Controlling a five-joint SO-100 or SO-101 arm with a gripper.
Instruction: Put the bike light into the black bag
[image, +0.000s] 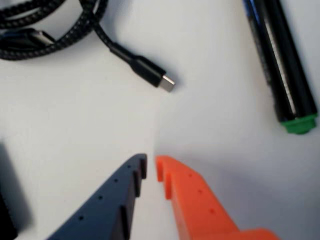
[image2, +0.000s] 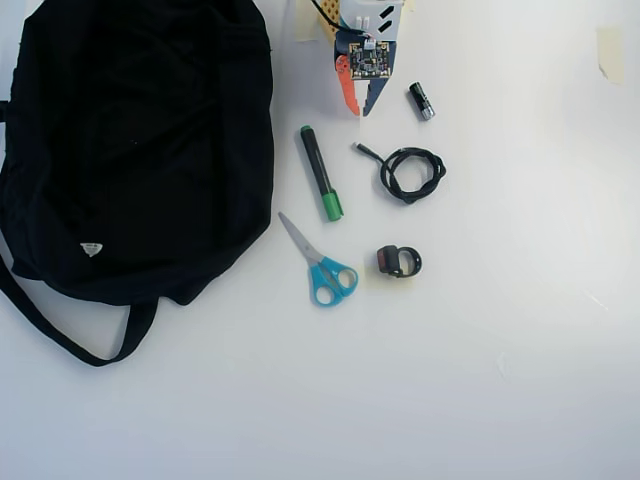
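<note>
The bike light, a small black block with a dark red lens and a ring strap, lies on the white table in the overhead view, right of the scissors; the wrist view does not show it. The black bag lies slumped over the left side, with its strap looping toward the front. My gripper hangs at the top centre, well away from the light and right of the bag. In the wrist view the gripper has its blue and orange fingers almost touching, with nothing between them.
A green-capped marker lies just below the gripper. A coiled black cable points its plug toward the fingertips. Blue-handled scissors lie left of the light. A small battery sits right of the gripper.
</note>
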